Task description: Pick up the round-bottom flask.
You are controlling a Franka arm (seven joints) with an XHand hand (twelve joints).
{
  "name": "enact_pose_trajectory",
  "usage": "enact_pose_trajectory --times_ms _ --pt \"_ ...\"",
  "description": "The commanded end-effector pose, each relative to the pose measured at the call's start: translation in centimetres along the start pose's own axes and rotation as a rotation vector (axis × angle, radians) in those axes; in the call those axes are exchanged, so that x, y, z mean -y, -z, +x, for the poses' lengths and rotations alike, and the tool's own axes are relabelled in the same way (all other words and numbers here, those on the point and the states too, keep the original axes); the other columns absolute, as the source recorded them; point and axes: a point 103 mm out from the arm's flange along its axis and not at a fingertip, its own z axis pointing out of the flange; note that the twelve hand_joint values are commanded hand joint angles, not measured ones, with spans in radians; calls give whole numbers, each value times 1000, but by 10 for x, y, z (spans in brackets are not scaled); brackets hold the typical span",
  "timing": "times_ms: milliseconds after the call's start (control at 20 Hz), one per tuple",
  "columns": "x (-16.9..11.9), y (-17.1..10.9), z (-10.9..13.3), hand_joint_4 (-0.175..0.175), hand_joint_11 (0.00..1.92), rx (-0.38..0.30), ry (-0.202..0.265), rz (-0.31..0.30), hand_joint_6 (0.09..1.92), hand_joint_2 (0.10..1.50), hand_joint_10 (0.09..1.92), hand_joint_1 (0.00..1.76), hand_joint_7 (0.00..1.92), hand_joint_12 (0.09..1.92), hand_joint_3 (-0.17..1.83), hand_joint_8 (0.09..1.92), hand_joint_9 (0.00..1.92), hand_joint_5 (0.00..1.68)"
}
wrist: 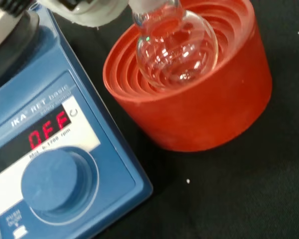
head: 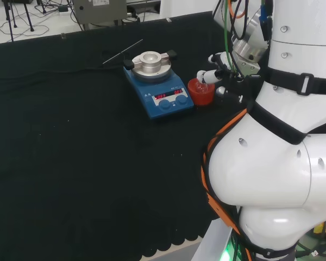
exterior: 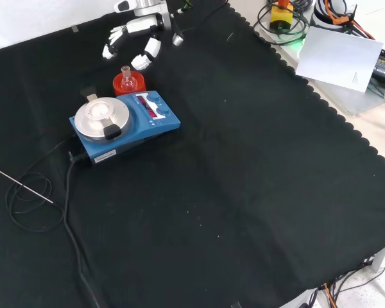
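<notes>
Reaching toward the flask is the step in hand, by my reading: the black and white robot hand (exterior: 133, 40) hangs above and just behind the red ribbed stand (exterior: 129, 84) in the front view, its fingers (exterior: 111, 45) spread apart and only slightly bent, holding nothing. In the head view the hand (head: 213, 73) sits at the stand's right edge, close to the flask's neck but not closed on it.

The clear glass round-bottom flask (wrist: 177, 47) rests in the stand's stepped hollow, its bulb seated among the red ribs and its short neck (exterior: 125, 70) pointing up. It looks empty; the glass shows only reflections and the red behind it. The stand is on the black cloth (exterior: 244, 179), just beside the blue magnetic stirrer with a round metal top plate (exterior: 122, 122); the wrist view shows a narrow gap between stand and stirrer.

The next move probably calls for bringing the hand down and in around the neck or the upper bulb, closing fingers and thumb on it, then lifting straight up so the bulb clears the ribs without dragging the stand or knocking the stirrer. Smooth, rounded glass may slip.
</notes>
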Motion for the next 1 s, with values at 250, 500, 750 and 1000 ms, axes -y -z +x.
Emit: enact_pose_trajectory --times_ms 250,500,750,1000 --pt "-3 -10 -4 -64 0 -10 9 -25 87 656 751 852 248 1317 634 692 409 571" --pt "-8 -20 -3 -62 0 -9 8 -33 87 635 746 900 259 1331 637 692 424 584" --pt "-11 -25 -1 -61 0 -14 20 -45 87 620 735 927 270 1348 659 689 434 613" --pt "-13 -26 0 -61 0 -21 26 -76 173 615 725 950 289 1359 677 684 450 697"
